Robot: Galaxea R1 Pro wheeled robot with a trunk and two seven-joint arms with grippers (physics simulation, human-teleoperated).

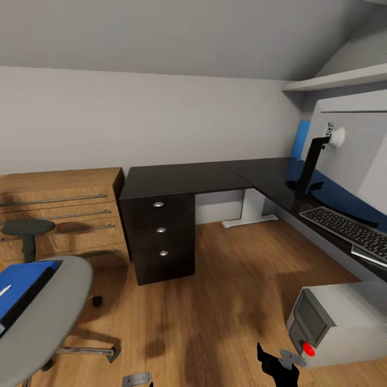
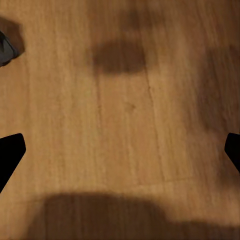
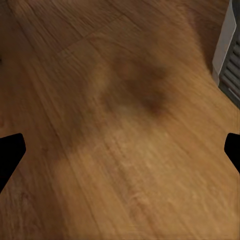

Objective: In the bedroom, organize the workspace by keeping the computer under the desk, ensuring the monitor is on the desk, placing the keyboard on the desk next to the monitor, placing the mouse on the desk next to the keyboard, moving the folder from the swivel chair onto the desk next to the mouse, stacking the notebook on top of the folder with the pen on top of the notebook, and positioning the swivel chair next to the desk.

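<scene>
**The blue folder waits on the chair, and your hands are empty**

In the head view, the desk [image 1: 183, 180] bends round the corner of the room. The monitor [image 1: 352, 148] stands on it at the right, and the keyboard [image 1: 349, 230] lies just in front of it. The computer [image 1: 338, 325] sits on the floor beside the desk, not tucked under it yet. The folder [image 1: 24, 282] lies flat on the swivel chair [image 1: 45, 322] at the left. The right gripper [image 1: 277, 365] hangs low, near the computer.

In the left wrist view, the left gripper [image 2: 120, 150] has its two tips far apart, with bare wood floor [image 2: 130, 110] between them. It holds nothing.

In the right wrist view, the right gripper [image 3: 120, 150] is also spread wide over the floor and holds nothing. A bit of the computer [image 3: 227, 55] shows at the edge.

The folder looks thin, light and a bit bendy. I think you should pinch it at an edge that sticks out from the seat, and lift gently so it does not slip. The computer looks heavy, so I would push it, not lift it.
</scene>
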